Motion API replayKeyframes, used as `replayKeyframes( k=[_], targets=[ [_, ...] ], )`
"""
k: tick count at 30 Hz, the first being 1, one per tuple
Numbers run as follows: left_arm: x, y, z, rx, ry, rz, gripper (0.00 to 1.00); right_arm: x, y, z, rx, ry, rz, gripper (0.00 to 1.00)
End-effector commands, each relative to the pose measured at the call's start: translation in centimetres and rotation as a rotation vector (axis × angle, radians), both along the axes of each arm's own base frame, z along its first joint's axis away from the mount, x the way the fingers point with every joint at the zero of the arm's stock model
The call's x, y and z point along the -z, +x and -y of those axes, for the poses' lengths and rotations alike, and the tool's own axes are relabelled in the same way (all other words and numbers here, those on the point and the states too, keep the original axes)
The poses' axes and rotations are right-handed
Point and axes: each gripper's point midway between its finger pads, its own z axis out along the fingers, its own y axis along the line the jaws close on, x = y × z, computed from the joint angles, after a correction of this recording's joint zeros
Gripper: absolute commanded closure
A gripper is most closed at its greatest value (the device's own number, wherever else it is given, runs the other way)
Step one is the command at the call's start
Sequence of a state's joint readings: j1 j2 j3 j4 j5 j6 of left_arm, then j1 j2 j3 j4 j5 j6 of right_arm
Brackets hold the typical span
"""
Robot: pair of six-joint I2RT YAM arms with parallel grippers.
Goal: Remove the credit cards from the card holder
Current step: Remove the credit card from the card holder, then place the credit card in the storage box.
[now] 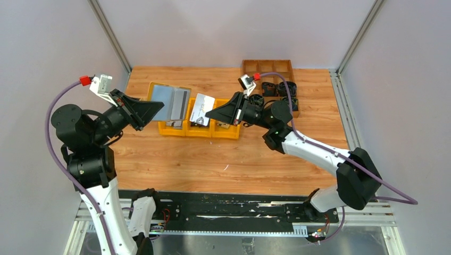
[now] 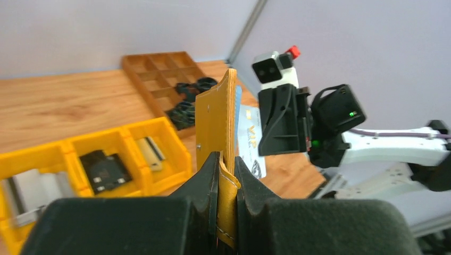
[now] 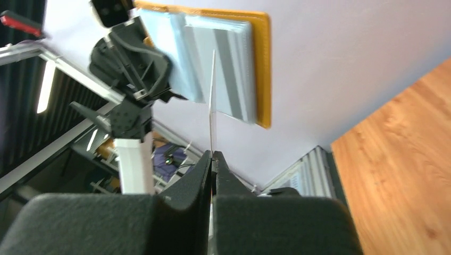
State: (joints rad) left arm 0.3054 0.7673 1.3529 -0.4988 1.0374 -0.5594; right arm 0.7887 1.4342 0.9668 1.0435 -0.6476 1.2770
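Observation:
My left gripper (image 1: 159, 108) is shut on the near edge of the mustard-tan card holder (image 1: 171, 103) and holds it upright above the yellow bins. In the left wrist view the holder (image 2: 215, 119) stands edge-on between my left gripper's (image 2: 227, 162) jaws. Silver-grey credit cards (image 3: 213, 64) lie against the holder's face. My right gripper (image 1: 208, 113) is shut on one pale credit card (image 1: 202, 108), right beside the holder's right edge. That card (image 3: 211, 106) shows edge-on above my right gripper (image 3: 212, 158). Its printed face (image 2: 249, 139) shows behind the holder.
A row of yellow bins (image 1: 198, 130) lies under both grippers, holding small black, beige and silver-grey parts. A wooden compartment tray (image 1: 268, 68) with black parts (image 1: 278, 89) sits at the back right. Walls enclose the table.

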Motion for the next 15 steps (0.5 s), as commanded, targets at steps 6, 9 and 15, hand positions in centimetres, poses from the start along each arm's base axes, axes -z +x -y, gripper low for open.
replayKeyframes(
  k=[6,9,15],
  targets=[
    [1.1,0.9,-1.6,-0.071,0.194,0.055,1.00,8.3,6.2,-0.3,0.192,-0.332,-0.073,1.00],
    [0.7,-1.6,1.4,0.202,0.121,0.047,1.00,11.9,9.0,-1.7,0.258,-0.459,-0.102,1.00],
    [-0.2,-4.1,3.0,0.426,0.002,-0.006,1.00,15.6,11.9,-6.7,0.284,-0.569,-0.095,1.00]
  ],
)
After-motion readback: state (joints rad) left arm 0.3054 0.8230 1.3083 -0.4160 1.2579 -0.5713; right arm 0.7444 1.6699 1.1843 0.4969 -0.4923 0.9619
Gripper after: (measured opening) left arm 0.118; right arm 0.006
